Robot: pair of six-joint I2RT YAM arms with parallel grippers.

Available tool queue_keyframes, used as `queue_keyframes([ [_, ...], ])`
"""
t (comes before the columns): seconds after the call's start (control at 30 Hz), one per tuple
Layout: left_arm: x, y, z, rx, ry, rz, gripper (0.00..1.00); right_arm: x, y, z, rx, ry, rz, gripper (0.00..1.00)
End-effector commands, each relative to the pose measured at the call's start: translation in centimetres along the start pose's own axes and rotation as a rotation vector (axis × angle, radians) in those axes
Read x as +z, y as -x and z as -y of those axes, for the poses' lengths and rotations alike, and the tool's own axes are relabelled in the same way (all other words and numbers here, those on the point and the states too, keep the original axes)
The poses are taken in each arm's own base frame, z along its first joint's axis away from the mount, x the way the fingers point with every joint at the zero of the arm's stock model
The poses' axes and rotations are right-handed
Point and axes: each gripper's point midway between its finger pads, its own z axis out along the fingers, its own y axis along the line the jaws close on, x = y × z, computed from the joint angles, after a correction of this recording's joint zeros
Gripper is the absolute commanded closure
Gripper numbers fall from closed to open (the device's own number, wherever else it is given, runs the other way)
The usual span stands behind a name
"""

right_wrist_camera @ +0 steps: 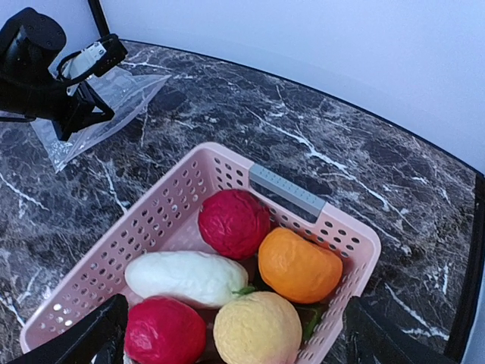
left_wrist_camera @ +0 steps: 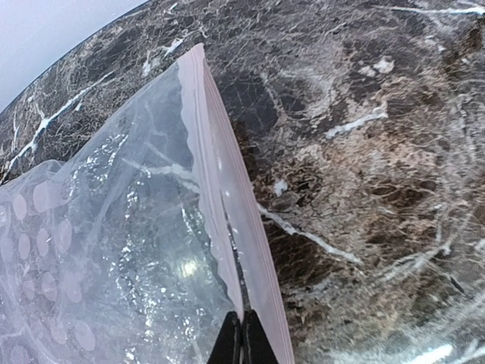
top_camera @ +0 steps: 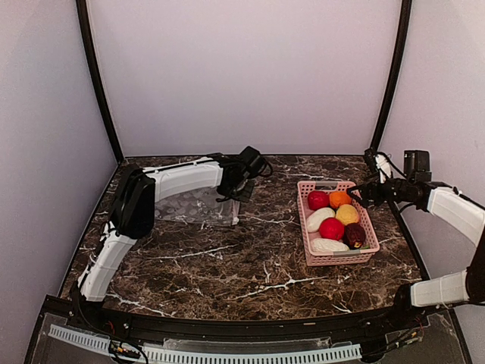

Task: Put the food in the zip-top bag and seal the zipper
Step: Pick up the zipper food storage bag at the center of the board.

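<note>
The clear zip-top bag (top_camera: 198, 206) lies flat on the marble at the back left. My left gripper (top_camera: 231, 199) is shut on its mouth edge. In the left wrist view the fingertips (left_wrist_camera: 242, 337) pinch the pinkish-white zipper (left_wrist_camera: 227, 174), with the dotted bag (left_wrist_camera: 98, 250) to their left. The food fills a pink basket (top_camera: 303, 216): two red balls (top_camera: 318, 200) (top_camera: 331, 228), an orange (top_camera: 339, 199), a yellow (top_camera: 347, 214), a maroon (top_camera: 355, 234) and two white pieces (top_camera: 319, 219) (top_camera: 329, 245). My right gripper (top_camera: 356, 196) hovers open over the basket (right_wrist_camera: 189, 171), above the yellow piece (right_wrist_camera: 258, 327).
The basket's grey handle (right_wrist_camera: 286, 189) faces the back wall. Black frame posts (top_camera: 97, 76) rise at the back corners. The left arm (right_wrist_camera: 38, 68) shows in the right wrist view beside the bag (right_wrist_camera: 114, 95). White walls enclose the table.
</note>
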Motion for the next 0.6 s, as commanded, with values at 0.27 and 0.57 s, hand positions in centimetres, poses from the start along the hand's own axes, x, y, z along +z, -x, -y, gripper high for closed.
queue_keyframes([
  [0.27, -17.7, 6.9, -1.9, -0.161, -0.298, 0.255, 0.98, 3.9, 11.2, -7.8, 0.151, 0.369, -0.034, 0.1],
  [0.57, -22.5, 5.8, -2.8, -0.231, -0.35, 0.389, 0.98, 6.7, 18.3, -14.7, 0.179, 0.51, -0.063, 0.13],
])
